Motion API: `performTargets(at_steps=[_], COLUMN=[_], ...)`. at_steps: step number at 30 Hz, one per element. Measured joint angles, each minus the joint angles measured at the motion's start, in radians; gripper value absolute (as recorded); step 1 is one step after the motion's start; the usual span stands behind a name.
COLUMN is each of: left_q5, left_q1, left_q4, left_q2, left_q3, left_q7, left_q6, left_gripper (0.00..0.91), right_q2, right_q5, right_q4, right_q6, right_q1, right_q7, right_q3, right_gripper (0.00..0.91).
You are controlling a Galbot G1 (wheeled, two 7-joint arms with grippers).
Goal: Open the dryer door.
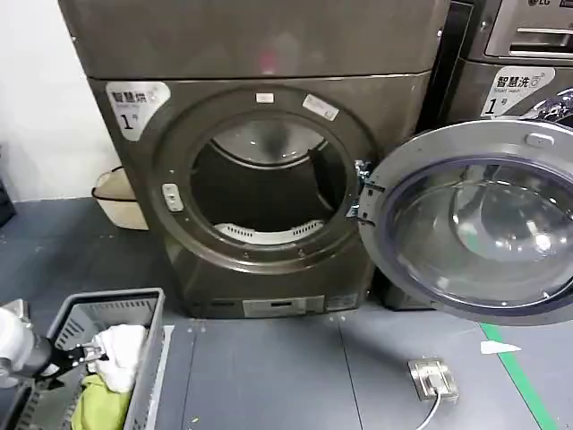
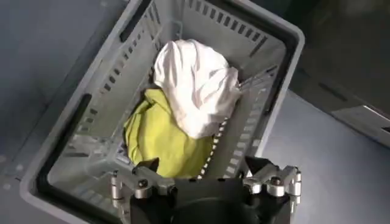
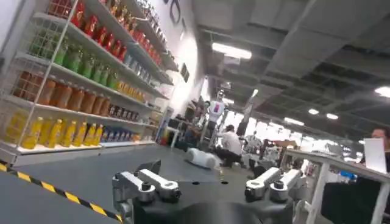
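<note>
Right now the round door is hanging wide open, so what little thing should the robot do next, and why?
Probably lower the left hand, fingers spread, onto the white cloth in the grey laundry basket. The dryer door already stands swung fully aside, the drum looks empty, and that hand hovers just above the basket.

Dryer [image 1: 260, 179] centre back, drum opening facing forward. Door [image 1: 474, 228] swung fully open to its right, hinged at the opening's right edge, standing in front of the neighbouring machine [image 1: 515, 63]. Basket [image 1: 107, 313] on floor front-left of dryer, with white cloth [image 1: 121, 345] lying on yellow cloth [image 1: 98, 399] inside. Left gripper [image 2: 204, 176] above the basket's near end. Floor socket [image 1: 432, 378] front-right, below the door. Tub [image 1: 116, 197] left of dryer, by the wall.
</note>
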Motion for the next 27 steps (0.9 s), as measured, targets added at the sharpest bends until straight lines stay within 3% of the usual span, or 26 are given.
performTargets(at_steps=[27], left_q5=[-0.012], left_q1=[-0.008], left_q4=[0.014], left_q2=[0.006], left_q3=[0.003], left_q7=[-0.005], left_q6=[0.000], left_gripper=[0.907], right_q2=[0.005], right_q5=[-0.007], right_q4=[-0.020], right_q6=[-0.001], right_q1=[0.002], right_q7=[0.008], right_q3=[0.004], right_gripper=[0.907])
